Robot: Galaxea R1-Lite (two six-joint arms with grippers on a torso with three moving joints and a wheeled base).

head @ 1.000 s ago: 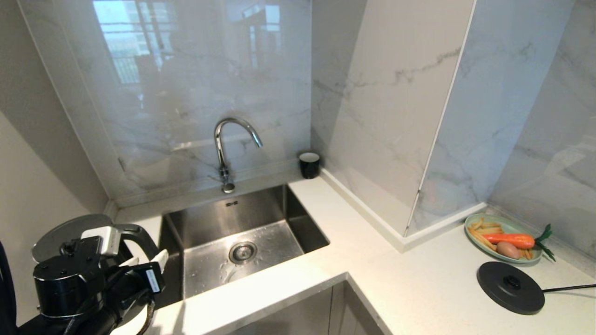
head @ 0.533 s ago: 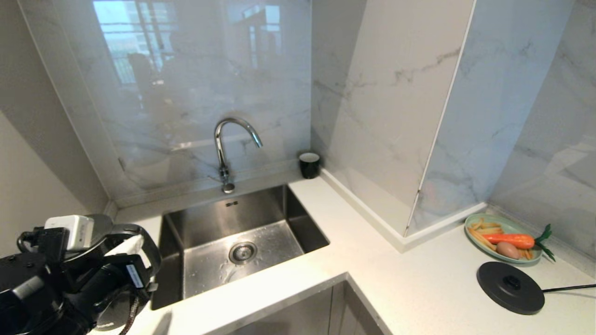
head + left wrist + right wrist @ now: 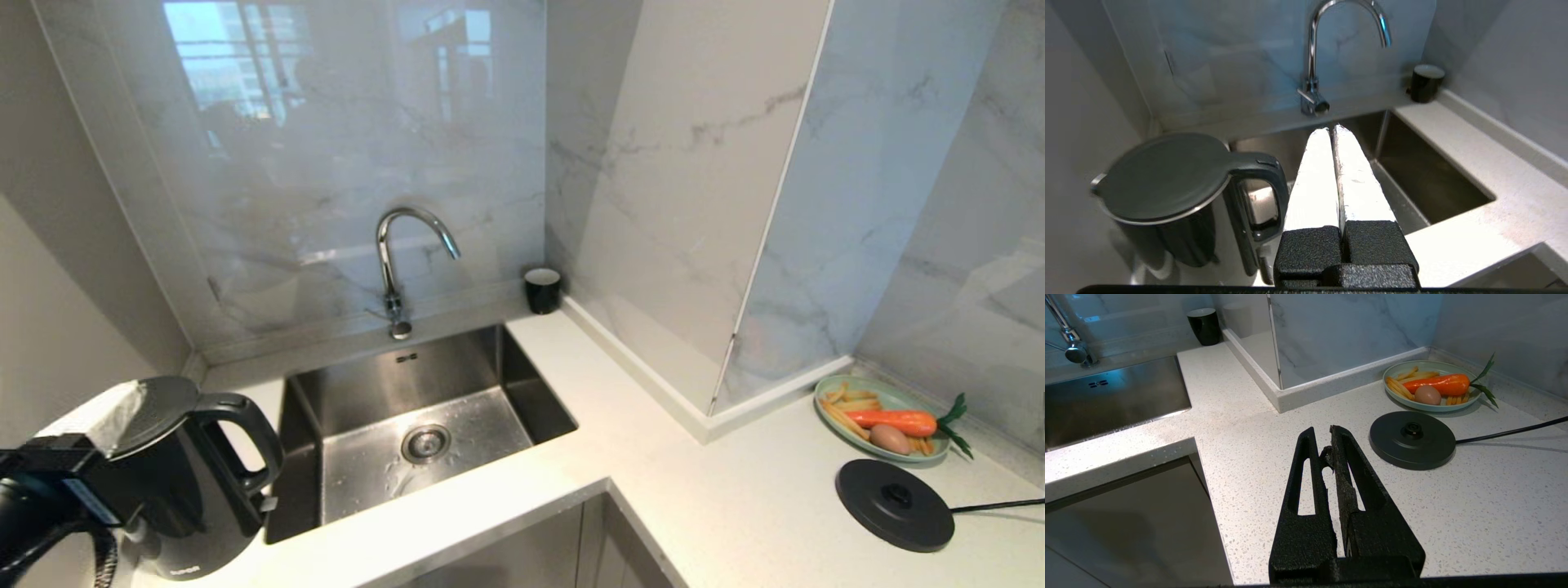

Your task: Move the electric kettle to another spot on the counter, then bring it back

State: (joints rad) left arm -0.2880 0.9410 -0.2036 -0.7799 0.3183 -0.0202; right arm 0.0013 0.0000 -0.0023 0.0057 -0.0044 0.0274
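Kettle first: the electric kettle point(image 3: 184, 482) stands upright on the counter point(image 3: 735, 506) at the near left corner, just left of the sink point(image 3: 424, 425), its lid flat and its loop handle turned toward the basin. The white speckled worktop runs in an L, with a dark cabinet front under its inner corner.

The left gripper point(image 3: 1331, 134) is clenched on nothing, its white-wrapped fingers pressed together, hanging apart from the kettle's handle and pointing over the sink toward the tap. In the head view the arm's black end and white-wrapped fingers show at the lower left edge, in front of the kettle. The right gripper point(image 3: 1327, 435) is also closed and empty, parked above the bare counter near the base disc point(image 3: 895, 504).

A second ago the left gripper was at the kettle's handle and covered most of the jug; since then it has closed and lifted away, so more of the kettle now shows. The kettle itself has stayed put.

Farther along, the steel sink is empty save for water drops round the drain. On the right, the black base disc with its cord lies before a green plate point(image 3: 833, 392) holding a carrot point(image 3: 898, 421), an egg point(image 3: 890, 438) and fries. At the back, a curved tap point(image 3: 400, 261) rises behind the sink, a small black cup point(image 3: 542, 289) sits in the corner, and grey-veined marble panels form the walls.
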